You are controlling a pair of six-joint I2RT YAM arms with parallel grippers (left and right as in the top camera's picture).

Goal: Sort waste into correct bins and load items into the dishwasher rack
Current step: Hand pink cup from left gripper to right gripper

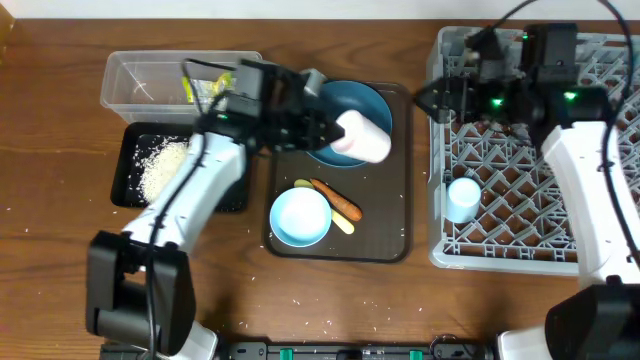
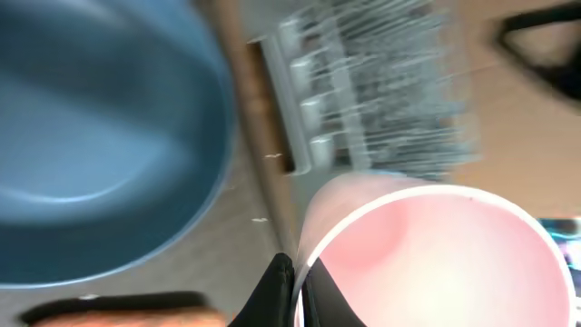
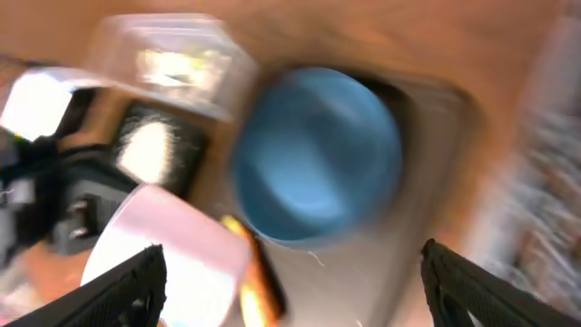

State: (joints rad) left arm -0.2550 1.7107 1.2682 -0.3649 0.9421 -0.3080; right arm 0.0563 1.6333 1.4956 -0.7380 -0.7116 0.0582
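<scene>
**While the left gripper point(image 2: 295, 291) is pinching it: pink-and-white cup point(image 2: 427, 263)**

Jaws are clamping one wall at the rim. The cup is hanging tipped sideways above the dark-blue bowl point(image 1: 362, 100) on the brown tray point(image 1: 385, 225). It is probably light, stiff, slick plastic, so a deeper bite is looking safer. The right gripper point(image 1: 432, 100) is hovering, spread, over the rack point(image 1: 520, 210) edge.

bowls 2 | cups 2: pink cup point(image 1: 362, 138), blue cup point(image 1: 462, 198) | spoon point(image 1: 343, 224) 1 | carrot point(image 1: 338, 201) 1 | wrapper point(image 1: 205, 88) 1 | tub point(image 1: 120, 70) 1 | black tray point(image 1: 228, 195) 1 | brown tray point(image 1: 385, 220) 1 | rack point(image 1: 500, 235) 1
</scene>
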